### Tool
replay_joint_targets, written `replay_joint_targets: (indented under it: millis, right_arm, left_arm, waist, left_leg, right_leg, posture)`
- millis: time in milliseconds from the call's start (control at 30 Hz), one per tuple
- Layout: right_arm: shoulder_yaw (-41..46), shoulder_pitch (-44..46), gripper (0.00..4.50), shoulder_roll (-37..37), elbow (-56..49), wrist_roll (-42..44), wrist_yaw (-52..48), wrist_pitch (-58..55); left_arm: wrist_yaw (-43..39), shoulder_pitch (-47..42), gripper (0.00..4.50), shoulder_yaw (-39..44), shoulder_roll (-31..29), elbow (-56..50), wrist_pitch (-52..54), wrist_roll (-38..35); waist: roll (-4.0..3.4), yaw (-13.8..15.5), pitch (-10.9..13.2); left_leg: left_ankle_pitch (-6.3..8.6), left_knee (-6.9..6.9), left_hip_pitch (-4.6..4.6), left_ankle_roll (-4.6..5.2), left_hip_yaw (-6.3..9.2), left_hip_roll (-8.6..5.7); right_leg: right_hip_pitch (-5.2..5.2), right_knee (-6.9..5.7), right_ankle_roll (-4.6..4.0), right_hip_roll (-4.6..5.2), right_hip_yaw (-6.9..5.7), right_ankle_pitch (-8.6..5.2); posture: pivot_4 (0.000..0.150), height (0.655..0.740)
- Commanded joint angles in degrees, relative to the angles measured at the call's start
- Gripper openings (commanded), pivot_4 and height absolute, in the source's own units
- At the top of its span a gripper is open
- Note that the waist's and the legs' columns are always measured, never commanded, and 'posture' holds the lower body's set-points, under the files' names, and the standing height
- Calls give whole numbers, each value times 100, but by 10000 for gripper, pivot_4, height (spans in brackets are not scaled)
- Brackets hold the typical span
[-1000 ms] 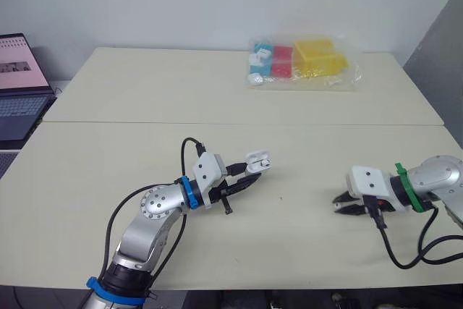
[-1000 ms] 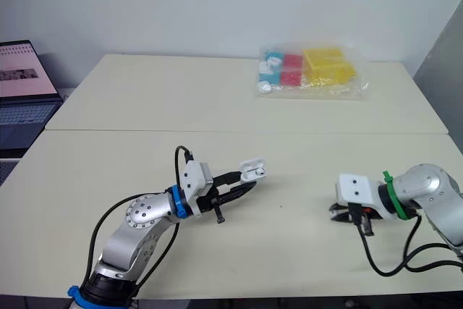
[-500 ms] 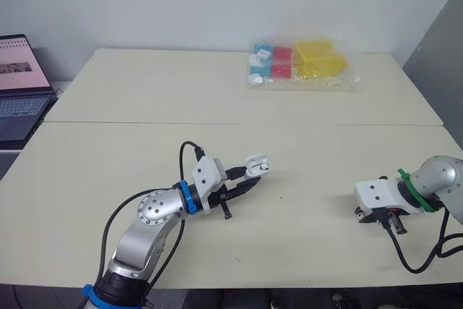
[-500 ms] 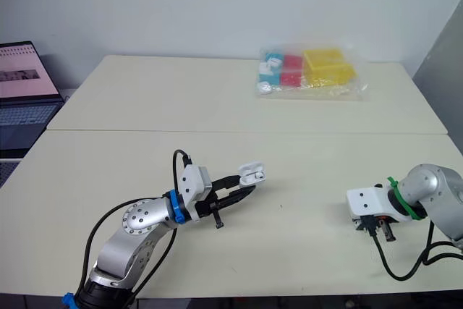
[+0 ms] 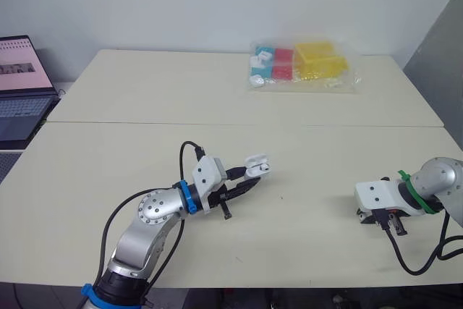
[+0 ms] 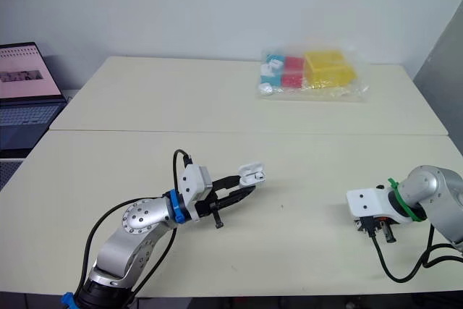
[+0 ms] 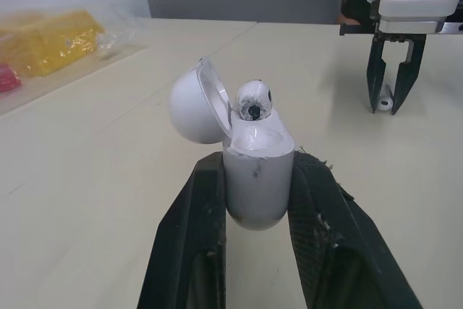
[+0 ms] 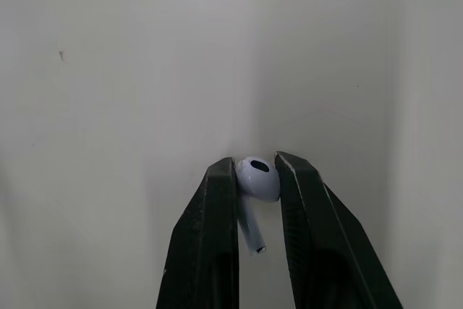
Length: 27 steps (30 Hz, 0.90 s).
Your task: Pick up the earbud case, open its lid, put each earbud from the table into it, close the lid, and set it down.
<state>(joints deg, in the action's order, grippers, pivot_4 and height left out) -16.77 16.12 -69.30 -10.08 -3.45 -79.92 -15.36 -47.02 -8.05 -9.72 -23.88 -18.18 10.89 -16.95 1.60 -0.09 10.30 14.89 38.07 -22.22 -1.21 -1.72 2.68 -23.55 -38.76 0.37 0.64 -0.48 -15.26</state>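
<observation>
Your left hand (image 5: pixel 246 177) clamps the glossy white earbud case (image 7: pixel 258 175) above the beige worktop (image 5: pixel 304 251), lid (image 7: pixel 192 103) open, one white earbud (image 7: pixel 254 99) inside, while your right hand (image 8: pixel 257 166) pinches the second white earbud (image 8: pixel 259 177) at the surface.

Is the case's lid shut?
No, the lid is swung open to one side of the case, leaving the case's top uncovered.

— Where was the earbud case (image 7: pixel 257 171)?
— White and upright, pinched in the left end effector (image 7: pixel 257 169). Its lid (image 7: pixel 194 103) was hinged open, with one earbud (image 7: pixel 253 99) sitting in its mouth.
— The other earbud (image 8: pixel 258 179)?
— On the bench (image 8: pixel 108 70), gripped by the right end effector (image 8: pixel 255 171).
</observation>
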Motion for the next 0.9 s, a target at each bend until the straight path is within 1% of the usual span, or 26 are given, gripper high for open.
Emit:
replay_joint_targets:
  millis: [33,167,233,333,467,600,700,767,867,900]
  right_arm:
    - [203,-93,4150,-231,-111,-63,-72,-109]
    - [165,-116,4150,-232,-36,-105,-38,-67]
    - [150,-71,11498,-159,5,-130,33,-91]
    - [183,-24,21378,-104,-16,-114,84,-126]
    - [370,-39,36199,-162,-194,73,25,-208]
    - [822,-85,36263,-220,-660,534,-43,-667]
    - [1019,-148,36263,-299,-933,719,-56,-963]
    - [924,-189,36263,-572,-1311,189,227,-1448]
    - [755,-160,36263,-647,-1747,193,261,-2315]
    - [629,-134,36263,-661,-1812,89,293,-2394]
  left_arm:
    - [-24,-107,7977,-27,20,-196,-73,-70]
    - [-7,-130,7977,-54,53,-175,-80,-57]
    - [-1,-136,7977,-58,68,-160,-86,-51]
    - [0,-145,7977,-66,87,-139,-93,-40]
    - [1,-133,7977,-84,112,-112,-113,-32]
    - [20,-140,7977,-95,130,-87,-134,-25]
    - [25,-133,7977,-91,132,-75,-144,-20]
    - [24,-101,7977,-108,145,-57,-171,-13]
    - [47,-75,7977,-153,185,-43,-204,20]
    - [52,-72,7977,-169,202,-30,-220,36]
  waist:
    - [0,0,0]
    - [0,0,0]
    - [0,0,0]
    - [0,-2,0]
    - [0,-9,0]
    - [-1,-7,1]
    - [-1,-1,1]
    - [-5,2,2]
    - [-4,-1,2]
    - [-3,-2,2]
  left_leg:
    - [0,0,0,0,0,0]
    - [0,-1,0,0,0,-1]
    - [0,-1,2,0,-1,-1]
    - [0,-1,9,0,-1,-1]
    - [0,-1,24,0,-8,-1]
    - [0,-4,23,0,-6,-1]
    - [0,-8,22,0,0,-1]
    - [0,-9,21,0,0,0]
    - [0,-10,21,-1,-4,2]
    - [0,-10,21,-1,-4,2]
  right_leg:
    - [0,0,0,0,-1,0]
    - [0,2,0,0,-1,0]
    - [0,1,0,0,-1,0]
    - [6,0,0,-1,0,0]
    - [14,-4,0,-1,4,0]
    - [14,-6,-2,-4,2,-1]
    - [14,-4,-6,-5,-1,-4]
    - [13,-3,-7,-4,-2,-5]
    - [12,-2,-6,11,0,-5]
    - [12,-2,-6,16,0,-5]
  posture:
    - [1500,7400]
    - [1500,7400]
    - [1500,7400]
    - [1500,7400]
    - [1500,7400]
    - [1500,7400]
    - [1500,7400]
    - [1500,7400]
    - [1500,7400]
    - [1500,7400]
